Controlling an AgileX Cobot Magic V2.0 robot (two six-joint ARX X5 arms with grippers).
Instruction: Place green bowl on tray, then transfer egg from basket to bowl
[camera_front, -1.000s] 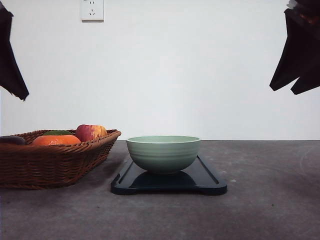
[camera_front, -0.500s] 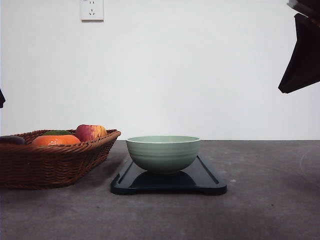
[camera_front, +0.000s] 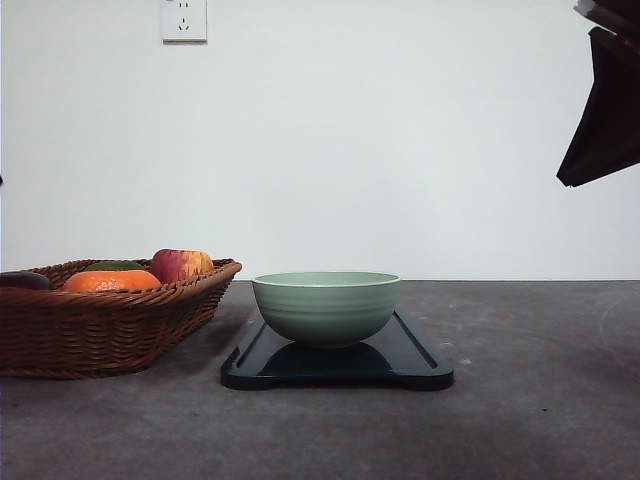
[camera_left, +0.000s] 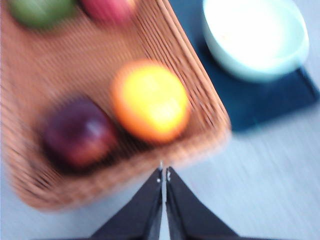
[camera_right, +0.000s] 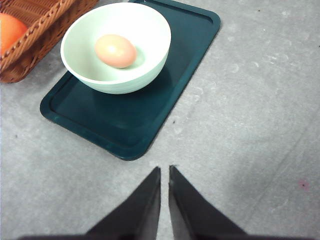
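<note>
Both grippers' fingers near-closed and empty, left gripper (camera_left: 163, 172) withdrawn from front view since a second ago (wrist view blurred), right gripper (camera_right: 164, 170) raised; egg (camera_right: 115, 50) rests ahead of them in green bowl (camera_right: 116, 46) on tray (camera_right: 130, 125), so task looks complete.

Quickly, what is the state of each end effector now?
Left end effector: closed, holding nothing.
Right end effector: closed, holding nothing.
</note>
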